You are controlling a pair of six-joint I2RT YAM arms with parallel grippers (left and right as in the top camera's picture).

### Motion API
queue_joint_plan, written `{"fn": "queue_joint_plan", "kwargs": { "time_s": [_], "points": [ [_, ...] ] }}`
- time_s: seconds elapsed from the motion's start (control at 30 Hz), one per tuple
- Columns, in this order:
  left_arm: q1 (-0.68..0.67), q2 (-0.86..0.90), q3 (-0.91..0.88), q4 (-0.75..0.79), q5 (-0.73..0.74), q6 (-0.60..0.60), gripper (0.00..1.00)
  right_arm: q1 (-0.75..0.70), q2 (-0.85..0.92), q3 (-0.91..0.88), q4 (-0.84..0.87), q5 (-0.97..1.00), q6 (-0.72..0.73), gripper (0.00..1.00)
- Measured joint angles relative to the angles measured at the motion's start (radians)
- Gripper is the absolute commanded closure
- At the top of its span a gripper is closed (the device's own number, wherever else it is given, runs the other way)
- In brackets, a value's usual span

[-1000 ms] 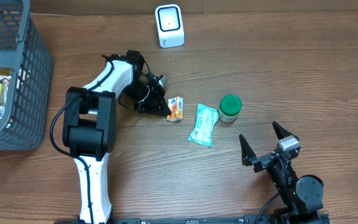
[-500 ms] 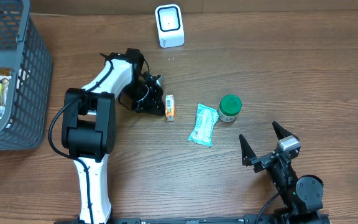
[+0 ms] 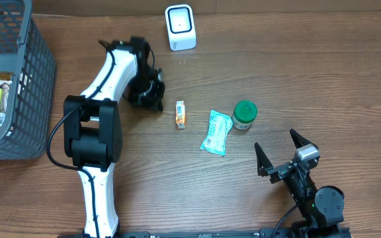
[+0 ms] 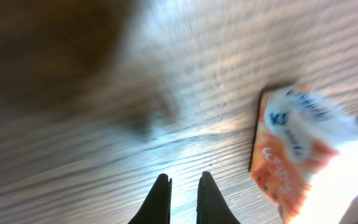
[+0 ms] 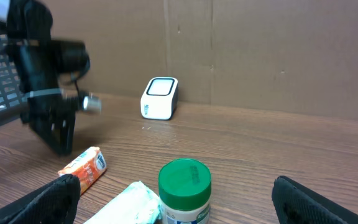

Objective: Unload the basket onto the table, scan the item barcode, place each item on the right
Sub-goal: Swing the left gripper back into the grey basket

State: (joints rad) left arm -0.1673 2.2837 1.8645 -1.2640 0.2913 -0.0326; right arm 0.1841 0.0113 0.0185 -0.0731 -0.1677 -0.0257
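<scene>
One small orange-and-white packet point(image 3: 181, 114) bears blue lettering.

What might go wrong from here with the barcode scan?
The left jaws are shut and empty beside the orange packet; coming down shut would likely shove it, not grip it. A shove could push it into the teal sachet. Its barcode side is not visible, so it may face away from the scanner.

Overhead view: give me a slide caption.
Left tool shut and empty, apart from the orange packet; white scanner beyond.
</scene>
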Motion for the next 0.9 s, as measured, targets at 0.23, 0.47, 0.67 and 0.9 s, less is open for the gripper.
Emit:
{"fn": "queue_joint_plan", "kwargs": {
  "time_s": [0.23,0.47,0.67,0.9],
  "points": [
    [0.027,-0.065,0.375,-0.063,-0.186,-0.028,0.68,0.000,0.000,0.000,0.000,0.000,0.000,0.00],
    [0.126,-0.217,0.780,-0.015,-0.424,-0.014,0.00,0.000,0.000,0.000,0.000,0.000,0.000,0.00],
    [0.225,-0.314,0.925,0.061,-0.589,0.087,0.00,0.000,0.000,0.000,0.000,0.000,0.000,0.00],
    [0.423,-0.317,0.902,0.035,-0.631,0.153,0.00,0.000,0.000,0.000,0.000,0.000,0.000,0.00]
  ]
}}
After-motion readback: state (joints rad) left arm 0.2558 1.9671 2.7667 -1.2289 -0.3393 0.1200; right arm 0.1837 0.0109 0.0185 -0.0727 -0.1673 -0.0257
